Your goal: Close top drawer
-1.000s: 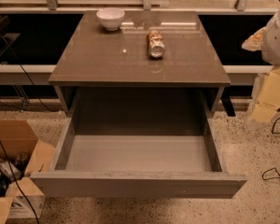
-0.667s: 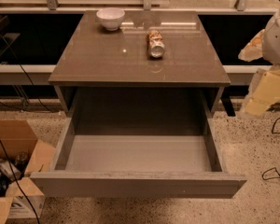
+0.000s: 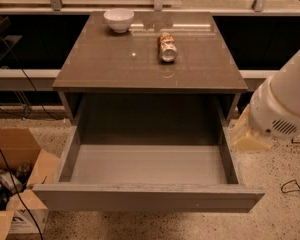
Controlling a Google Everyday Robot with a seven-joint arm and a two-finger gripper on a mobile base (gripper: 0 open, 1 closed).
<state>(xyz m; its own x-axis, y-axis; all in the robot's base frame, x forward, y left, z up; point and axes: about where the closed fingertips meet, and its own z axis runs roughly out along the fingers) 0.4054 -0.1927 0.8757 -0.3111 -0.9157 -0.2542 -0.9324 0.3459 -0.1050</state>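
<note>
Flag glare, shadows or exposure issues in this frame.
Camera view: warm, dim light; reflections and a specular spot on the glossy cabinet top, near the can; deep shadow in the cavity behind the open top drawer; the gripper, at the right edge beside the drawer, sits under a brightly lit white arm housing.

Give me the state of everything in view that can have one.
Drawer: pulled far out, empty.
Bowl: upright.
Can: lying on its side.
Box: flaps open, on the floor left of the drawer.
Gripper: hangs right of the drawer, holding nothing visible.
</note>
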